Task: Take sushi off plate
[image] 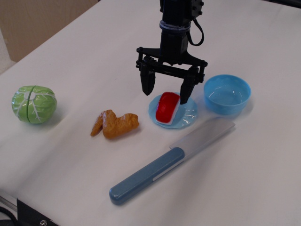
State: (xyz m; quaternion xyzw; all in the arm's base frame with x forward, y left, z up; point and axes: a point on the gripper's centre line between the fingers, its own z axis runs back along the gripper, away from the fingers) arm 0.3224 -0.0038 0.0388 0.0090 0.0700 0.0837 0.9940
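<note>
The black robot arm (pixel 178 19) comes in from the top edge and hangs almost straight down, with a dark cable looping off its right side near the wrist. At its end the black two-fingered gripper (pixel 167 92) points down at the tabletop, its jaws spread wide on a crossbar linkage. The fingers (pixel 148 82) are short, tapered and dark; one hangs on the left in view, the other on the right and a little lower. Nothing is clamped between them.
</note>
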